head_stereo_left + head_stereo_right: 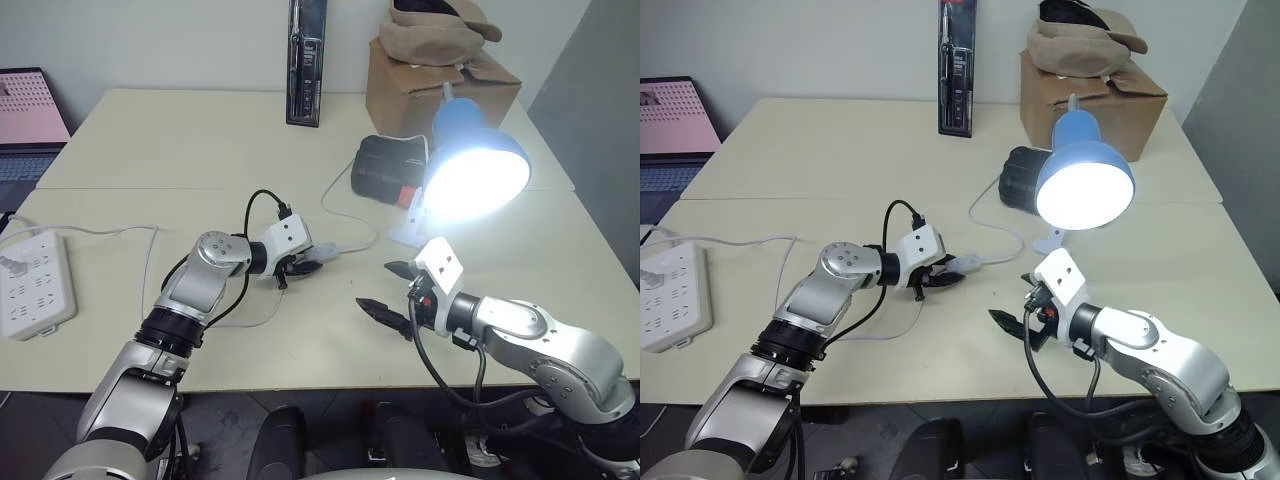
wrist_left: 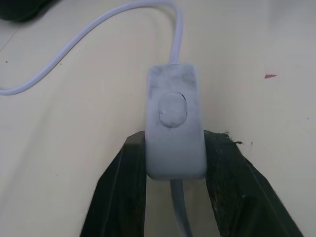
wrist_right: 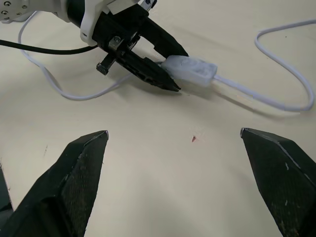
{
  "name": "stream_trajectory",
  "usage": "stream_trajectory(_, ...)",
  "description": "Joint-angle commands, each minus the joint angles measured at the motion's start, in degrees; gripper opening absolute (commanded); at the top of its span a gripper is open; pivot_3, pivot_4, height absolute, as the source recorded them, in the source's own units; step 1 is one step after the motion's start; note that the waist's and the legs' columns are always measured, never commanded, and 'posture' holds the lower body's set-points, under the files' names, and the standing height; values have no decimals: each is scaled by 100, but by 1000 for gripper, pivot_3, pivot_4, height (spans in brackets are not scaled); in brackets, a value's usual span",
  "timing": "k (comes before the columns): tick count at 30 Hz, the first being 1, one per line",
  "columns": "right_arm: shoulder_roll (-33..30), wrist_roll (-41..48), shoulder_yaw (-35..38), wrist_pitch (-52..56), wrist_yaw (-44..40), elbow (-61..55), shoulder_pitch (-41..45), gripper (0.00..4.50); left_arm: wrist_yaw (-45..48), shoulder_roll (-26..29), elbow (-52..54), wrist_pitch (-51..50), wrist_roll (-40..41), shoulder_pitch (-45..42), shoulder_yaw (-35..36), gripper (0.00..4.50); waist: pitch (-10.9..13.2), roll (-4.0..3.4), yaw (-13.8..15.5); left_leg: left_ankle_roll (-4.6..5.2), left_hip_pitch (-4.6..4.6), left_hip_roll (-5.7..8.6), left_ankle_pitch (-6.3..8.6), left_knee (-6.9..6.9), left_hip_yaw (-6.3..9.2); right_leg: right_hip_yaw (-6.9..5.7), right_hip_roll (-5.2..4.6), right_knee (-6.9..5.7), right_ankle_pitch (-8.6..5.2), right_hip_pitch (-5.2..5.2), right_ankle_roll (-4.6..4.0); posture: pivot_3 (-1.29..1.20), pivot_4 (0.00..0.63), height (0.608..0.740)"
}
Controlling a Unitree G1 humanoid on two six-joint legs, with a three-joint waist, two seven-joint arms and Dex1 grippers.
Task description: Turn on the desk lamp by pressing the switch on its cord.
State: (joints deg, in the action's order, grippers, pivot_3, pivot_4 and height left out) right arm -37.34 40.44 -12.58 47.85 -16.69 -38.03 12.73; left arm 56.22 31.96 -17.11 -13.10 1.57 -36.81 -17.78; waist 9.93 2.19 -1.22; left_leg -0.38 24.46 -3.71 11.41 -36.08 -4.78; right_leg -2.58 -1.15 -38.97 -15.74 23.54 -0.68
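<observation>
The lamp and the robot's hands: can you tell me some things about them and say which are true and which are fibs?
1. The desk lamp is shining. True.
2. The left gripper has the switch between its fingers. True.
3. The right gripper is squeezing the cord. False: its fingers are wide open with nothing between them.
4. The power strip sits on top of the cardboard box. False: it lies on the table near the robot's left side.
5. The switch is held above the table. True.
</observation>
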Motion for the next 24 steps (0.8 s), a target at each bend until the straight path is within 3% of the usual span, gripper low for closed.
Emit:
stream_trajectory(1,1,-188,132,-156,-228,-114,7,4500,140,0,253,18,196,41,251,2767,0,0,0,0,0,0,0,0,-1,1,0,0,0,0,0,0,150,740)
stream_trajectory(9,-126,-678,189,-570,-871,187,60,4500,74,378,1177,-313,560,412,930,4481,0,0,-10,-1,-1,-1,0,-2,1,-1,0,-1,0,0,0,0,150,740)
stream_trajectory(19,-711,-1358,736,-1878,-2234,1214,107,4500,227,1734,3224,-1567,1713,2170,3084,4481,2,1,-32,-1,-9,-4,0,2,-3,3,-1,0,0,-2,-1,0,150,740)
stream_trajectory(24,-999,-1537,1118,-2384,-2761,1590,-186,4500,172,1801,4089,-2275,2377,3350,3967,4481,3,1,2,-2,-12,-2,0,1,-6,1,-10,4,-1,-10,-1,0,150,740)
